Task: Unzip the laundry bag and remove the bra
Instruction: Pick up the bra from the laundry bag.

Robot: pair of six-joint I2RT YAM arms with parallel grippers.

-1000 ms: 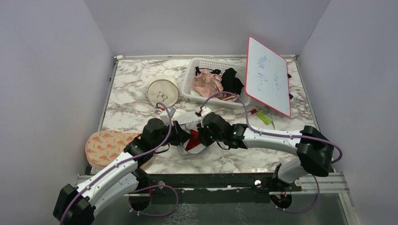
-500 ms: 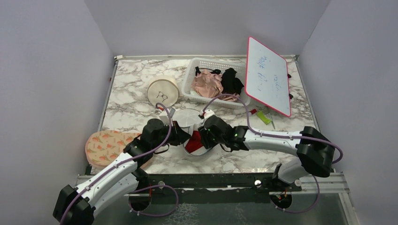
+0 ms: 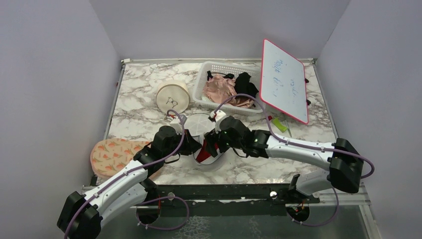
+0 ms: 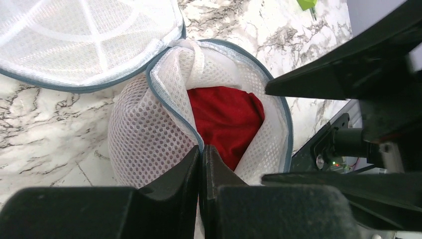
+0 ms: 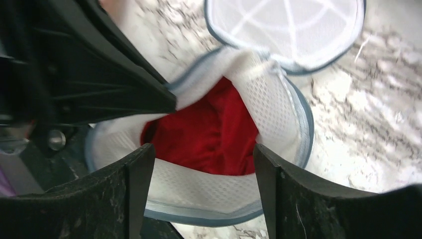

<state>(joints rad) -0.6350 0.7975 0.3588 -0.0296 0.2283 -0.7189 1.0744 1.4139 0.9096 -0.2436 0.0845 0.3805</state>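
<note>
Right gripper [image 5: 201,152] is hovering wide open over the red bra [image 5: 199,132] — best plunging straight down while the left gripper [image 4: 201,155] is clamping the laundry bag [image 4: 142,134] at its nine-o'clock rim.

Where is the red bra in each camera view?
Top external: red bra, just below mid-frame.
Left wrist: mid-frame, in the laundry bag, above the left gripper.
Right wrist: mid-frame, beyond the right gripper.
Shared landmark: the bag's flipped-open round lid.
</note>
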